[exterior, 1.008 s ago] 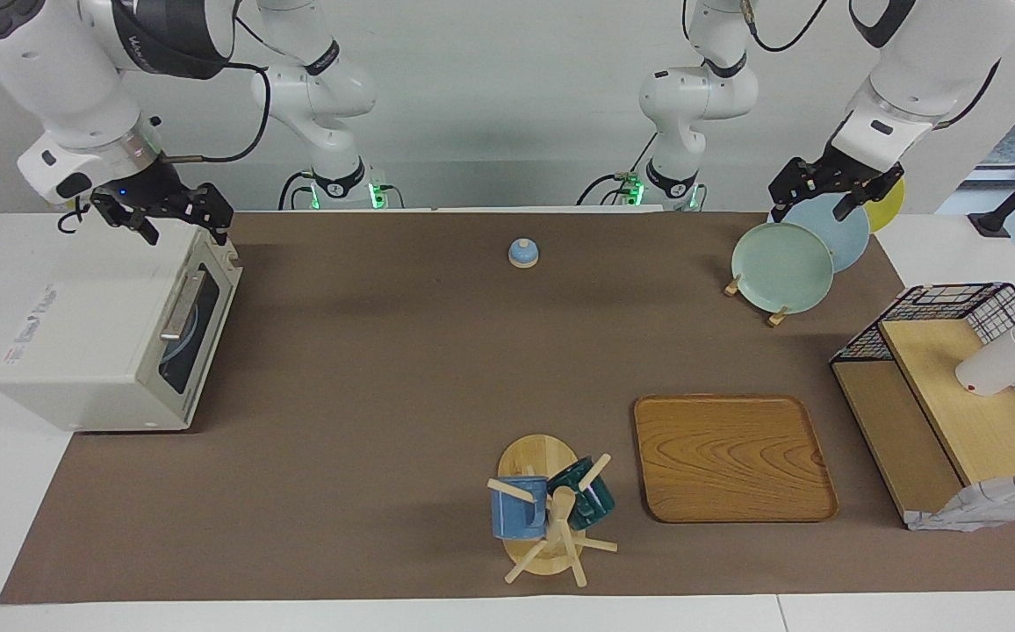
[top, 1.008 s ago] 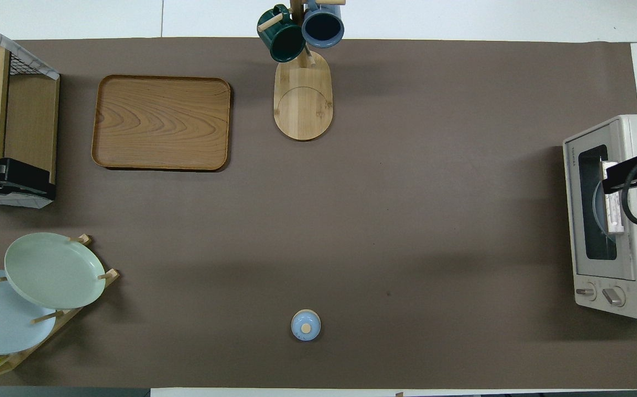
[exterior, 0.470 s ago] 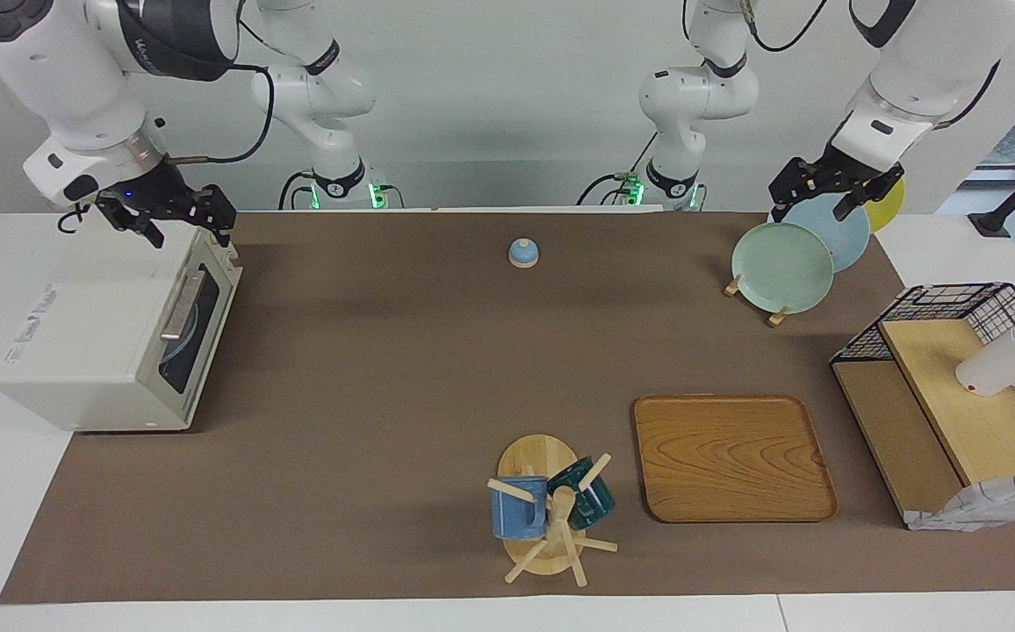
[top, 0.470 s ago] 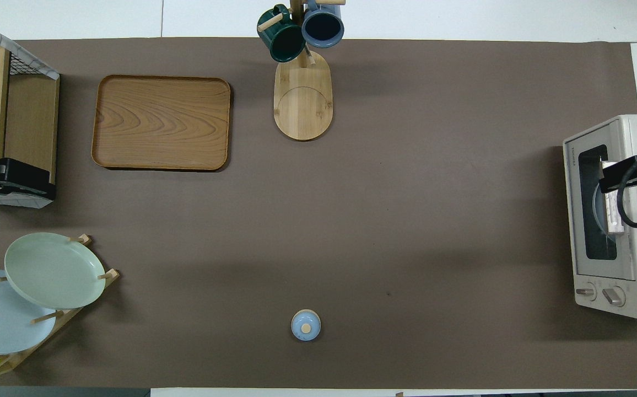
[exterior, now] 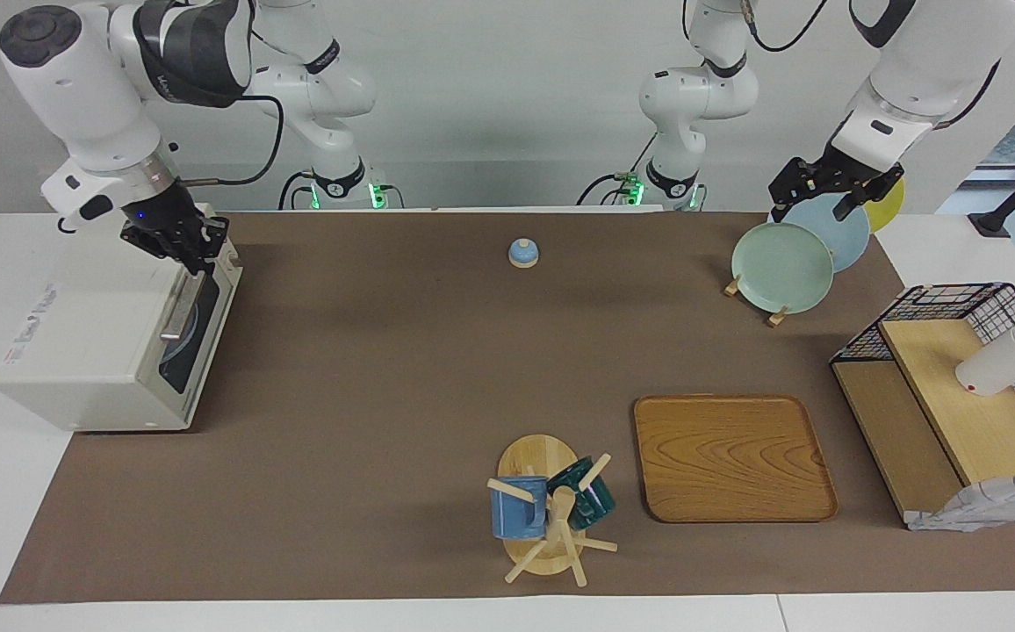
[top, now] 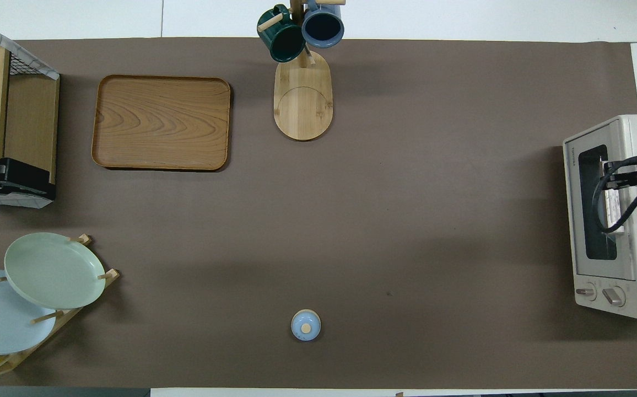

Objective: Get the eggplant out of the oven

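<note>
Right end effector (exterior: pixel 194 261) now lowered, narrowed over one oven's (exterior: pixel 112 338) handle, left end effector (exterior: pixel 832 187) spread.

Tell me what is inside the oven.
The oven door is closed. Through its dark glass only a pale blue round shape, perhaps a plate, shows faintly. No eggplant is visible; the glass, the handle and the right hand above it cover the rest.

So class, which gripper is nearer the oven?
The right gripper: it is at the oven door's top edge. The left gripper waits near the plates.
</note>
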You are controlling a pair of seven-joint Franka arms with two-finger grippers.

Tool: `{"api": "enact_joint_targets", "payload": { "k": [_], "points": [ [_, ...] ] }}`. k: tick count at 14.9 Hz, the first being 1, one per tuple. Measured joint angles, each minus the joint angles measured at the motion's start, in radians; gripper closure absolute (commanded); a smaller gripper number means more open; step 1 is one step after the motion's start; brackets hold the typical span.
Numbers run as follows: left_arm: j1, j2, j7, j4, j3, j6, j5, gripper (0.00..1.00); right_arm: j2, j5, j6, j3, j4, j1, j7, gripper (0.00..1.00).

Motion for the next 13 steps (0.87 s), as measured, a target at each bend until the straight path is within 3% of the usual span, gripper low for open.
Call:
{"api": "enact_joint_targets", "payload": {
  "k": [7, 13],
  "points": [
    [0.000, 0.000, 0.000, 0.000, 0.000, 0.000, 0.000, 0.00, 0.004, -0.049, 0.116, 0.001, -0.132, -0.051, 0.015, 1.00],
    [0.000, 0.000, 0.000, 0.000, 0.000, 0.000, 0.000, 0.00, 0.014, -0.112, 0.151, 0.005, -0.160, -0.048, 0.017, 1.00]
  ]
}}
